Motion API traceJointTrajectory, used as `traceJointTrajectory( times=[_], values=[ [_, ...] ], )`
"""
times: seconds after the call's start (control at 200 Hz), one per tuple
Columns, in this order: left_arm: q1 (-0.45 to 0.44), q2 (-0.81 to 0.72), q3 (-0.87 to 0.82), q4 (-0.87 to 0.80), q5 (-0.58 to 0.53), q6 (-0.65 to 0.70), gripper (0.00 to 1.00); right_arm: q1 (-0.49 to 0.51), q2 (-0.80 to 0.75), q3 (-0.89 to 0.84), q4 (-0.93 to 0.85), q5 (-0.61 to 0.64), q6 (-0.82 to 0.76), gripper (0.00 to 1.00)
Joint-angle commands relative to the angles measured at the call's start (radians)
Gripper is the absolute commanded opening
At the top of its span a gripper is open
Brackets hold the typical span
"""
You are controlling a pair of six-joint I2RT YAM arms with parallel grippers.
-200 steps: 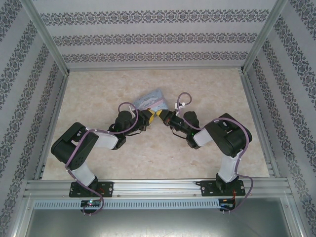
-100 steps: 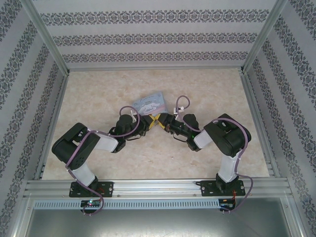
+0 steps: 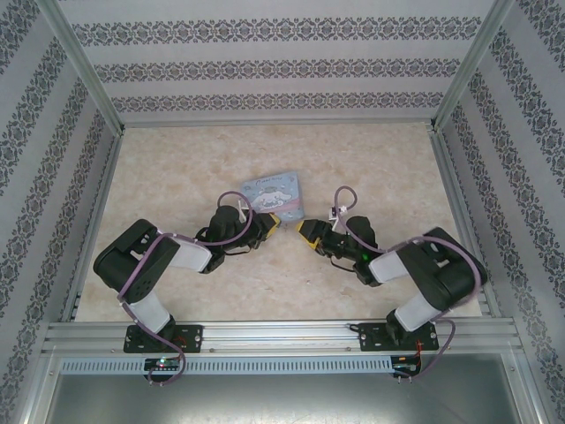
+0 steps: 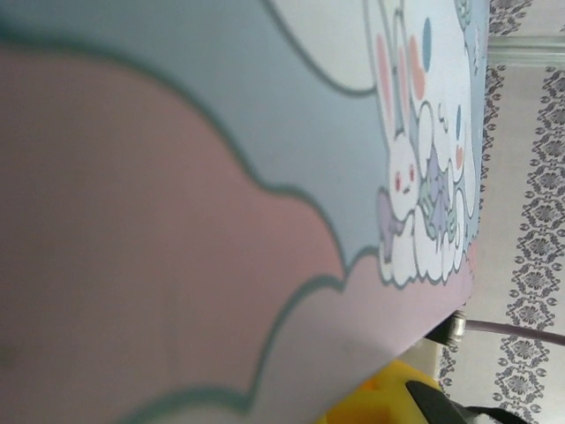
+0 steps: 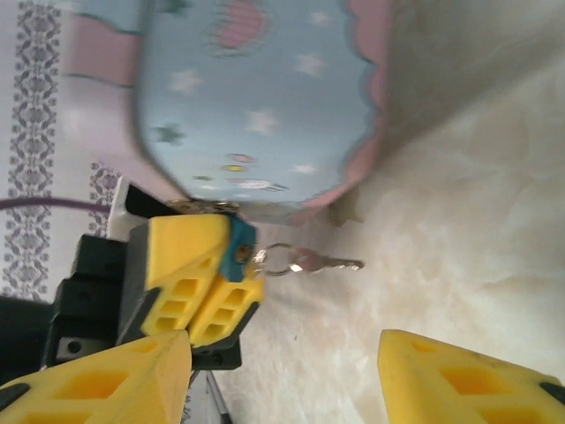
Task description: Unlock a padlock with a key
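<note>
Right fingers (image 5: 461, 375) back from tin (image 5: 256, 88)

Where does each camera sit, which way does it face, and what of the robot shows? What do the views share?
Top external: above, behind the bases, looking down on the marbled table, left arm, right arm, and pale-blue rectangular cartoon tin.
Left wrist: close to the tin; a yellow finger below.
Right wrist: low, facing the left gripper shut on the tiny teal padlock, small silvery key beside; right gripper open.
Shared: the tin.
</note>
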Motion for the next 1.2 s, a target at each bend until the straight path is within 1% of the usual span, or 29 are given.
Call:
traceJointTrajectory(
  times=[0.0,0.07,0.135,0.215,0.285,0.385,0.43,0.515,0.685,0.914,1.064,1.194],
  values=[
    [0.004,0.002,0.039,-0.029,0.055,0.045,0.0,0.017,-0.152,0.053,-0.401,0.044,-0.245,0.57],
    [0.006,0.002,0.046,-0.049,0.065,0.056,0.0,0.065,-0.252,0.15,-0.677,0.161,-0.425,0.57],
    [0.005,-0.002,0.051,-0.071,0.072,0.067,0.0,0.113,-0.298,0.234,-0.887,0.286,-0.569,0.57],
    [0.005,-0.004,0.064,-0.095,0.083,0.08,0.0,0.173,-0.313,0.304,-1.034,0.424,-0.709,0.57],
    [0.005,-0.002,0.07,-0.106,0.089,0.085,0.0,0.214,-0.304,0.338,-1.096,0.528,-0.792,0.56],
    [0.006,-0.003,0.08,-0.126,0.099,0.096,0.0,0.262,-0.279,0.358,-1.116,0.631,-0.876,0.54],
    [0.006,-0.005,0.082,-0.135,0.102,0.099,0.0,0.279,-0.265,0.362,-1.113,0.661,-0.909,0.51],
    [0.006,-0.005,0.087,-0.141,0.109,0.102,0.0,0.312,-0.231,0.367,-1.091,0.687,-0.971,0.45],
    [0.006,-0.007,0.092,-0.151,0.118,0.109,0.0,0.372,-0.156,0.389,-1.047,0.707,-1.06,0.42],
    [0.006,-0.008,0.092,-0.153,0.122,0.113,0.0,0.418,-0.065,0.448,-1.024,0.737,-1.101,0.41],
    [0.006,-0.01,0.088,-0.153,0.123,0.112,0.0,0.417,-0.018,0.487,-1.02,0.75,-1.108,0.41],
    [0.005,-0.011,0.088,-0.153,0.125,0.113,0.0,0.416,0.027,0.518,-1.019,0.767,-1.118,0.39]
  ],
)
